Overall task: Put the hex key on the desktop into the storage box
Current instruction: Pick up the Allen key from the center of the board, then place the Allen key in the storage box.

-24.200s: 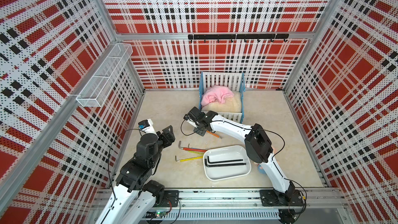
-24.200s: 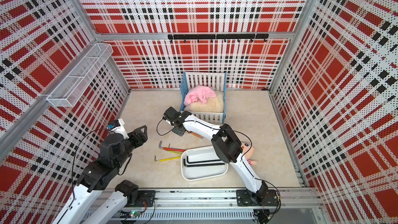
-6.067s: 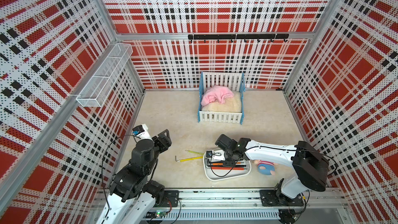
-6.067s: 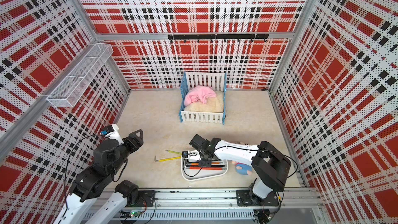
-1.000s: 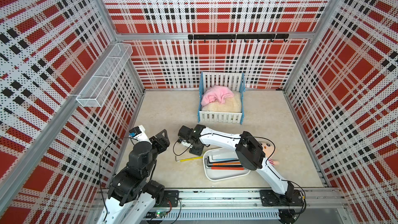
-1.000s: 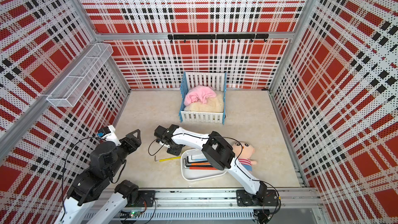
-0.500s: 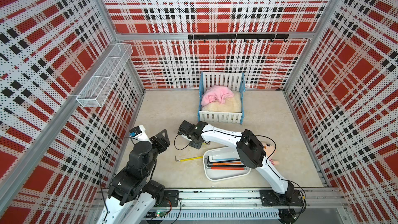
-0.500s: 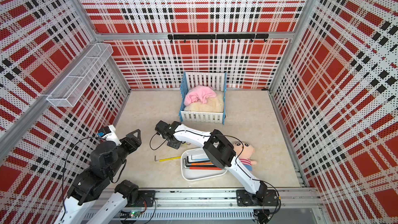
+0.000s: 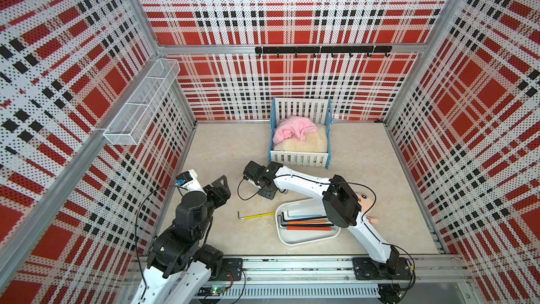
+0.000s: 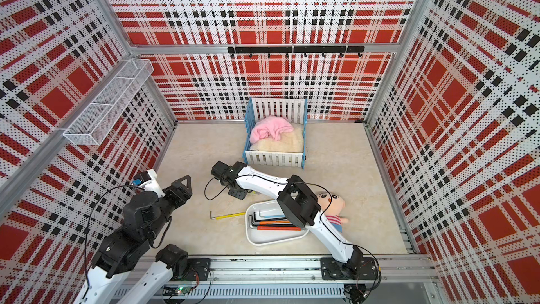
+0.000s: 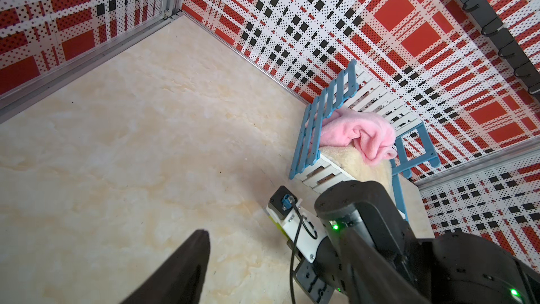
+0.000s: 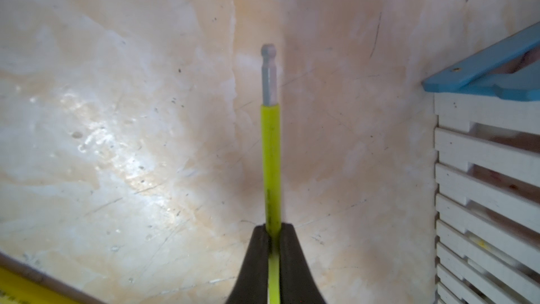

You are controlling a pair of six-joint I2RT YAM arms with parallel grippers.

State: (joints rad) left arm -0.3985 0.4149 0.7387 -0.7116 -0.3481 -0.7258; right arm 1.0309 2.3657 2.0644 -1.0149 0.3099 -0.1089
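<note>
My right gripper (image 12: 273,226) is shut on a lime-green hex key (image 12: 271,156) whose grey ball tip sticks out past the fingertips above the beige desktop (image 12: 117,112). In both top views this gripper (image 9: 267,193) (image 10: 238,193) hangs just behind and left of the white storage box (image 9: 292,242) (image 10: 263,242), which holds several hex keys. A yellow hex key (image 9: 254,215) (image 10: 229,215) lies on the desktop left of the box. My left gripper (image 9: 219,184) (image 11: 274,233) hovers open and empty at the left.
A blue-and-white crib (image 9: 299,159) with a pink cloth stands at the back. A doll (image 10: 330,200) lies right of the box, partly under the right arm. A wire basket (image 9: 140,103) hangs on the left wall, a black hook rail (image 9: 321,50) on the back wall.
My right gripper has drawn slightly up and back from the yellow key, with the green hex key in it. The left arm has not moved.
</note>
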